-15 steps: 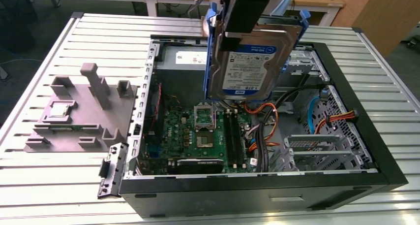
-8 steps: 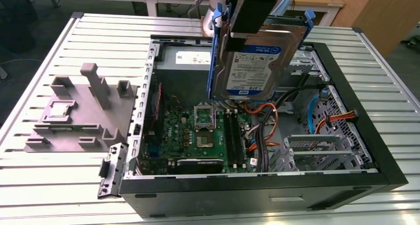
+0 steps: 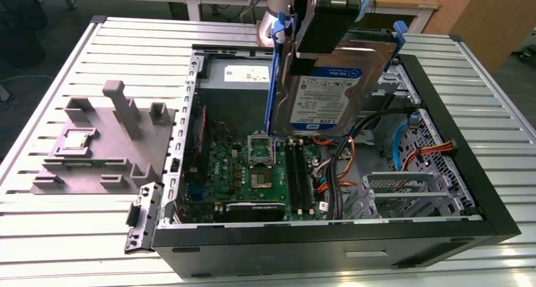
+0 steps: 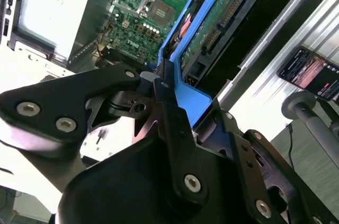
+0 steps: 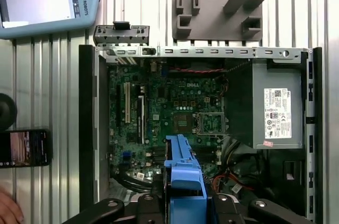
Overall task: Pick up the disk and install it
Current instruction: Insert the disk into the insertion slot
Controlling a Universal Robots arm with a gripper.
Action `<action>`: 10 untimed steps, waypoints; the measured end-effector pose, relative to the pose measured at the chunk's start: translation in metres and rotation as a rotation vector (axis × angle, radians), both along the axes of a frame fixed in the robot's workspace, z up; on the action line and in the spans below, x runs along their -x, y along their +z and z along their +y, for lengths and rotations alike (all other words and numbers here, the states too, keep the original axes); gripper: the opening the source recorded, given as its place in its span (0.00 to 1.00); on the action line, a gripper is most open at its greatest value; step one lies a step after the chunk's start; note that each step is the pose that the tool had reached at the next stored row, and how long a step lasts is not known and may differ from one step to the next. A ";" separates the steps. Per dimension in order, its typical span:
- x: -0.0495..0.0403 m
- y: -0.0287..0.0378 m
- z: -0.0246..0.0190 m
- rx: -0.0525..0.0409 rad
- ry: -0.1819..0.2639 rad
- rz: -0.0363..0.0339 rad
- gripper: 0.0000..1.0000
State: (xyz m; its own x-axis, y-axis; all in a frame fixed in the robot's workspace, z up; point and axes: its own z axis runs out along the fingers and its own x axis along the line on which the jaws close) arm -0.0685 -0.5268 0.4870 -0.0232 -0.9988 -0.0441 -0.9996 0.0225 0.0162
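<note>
The disk (image 3: 322, 98) hangs upright over the open computer case (image 3: 335, 246), my claw (image 4: 158, 85) clamped on it; I'd give the cables (image 3: 350, 154) at five o'clock room.

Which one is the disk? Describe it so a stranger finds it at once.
Start at the open computer case. Above its motherboard hangs the disk, clamped in the gripper. Unlike the grey power supply, it is blue-framed, with a white-and-blue label.

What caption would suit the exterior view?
The pincer holds the disk upright above the open computer case, over its motherboard.
</note>
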 end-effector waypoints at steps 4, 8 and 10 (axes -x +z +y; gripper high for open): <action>-0.0036 -0.0010 -0.0010 0.0001 0.000 0.0000 0.36; -0.0109 -0.0018 -0.0011 0.0000 0.000 0.0000 0.36; -0.0123 -0.0022 -0.0011 0.0001 0.000 0.0000 0.36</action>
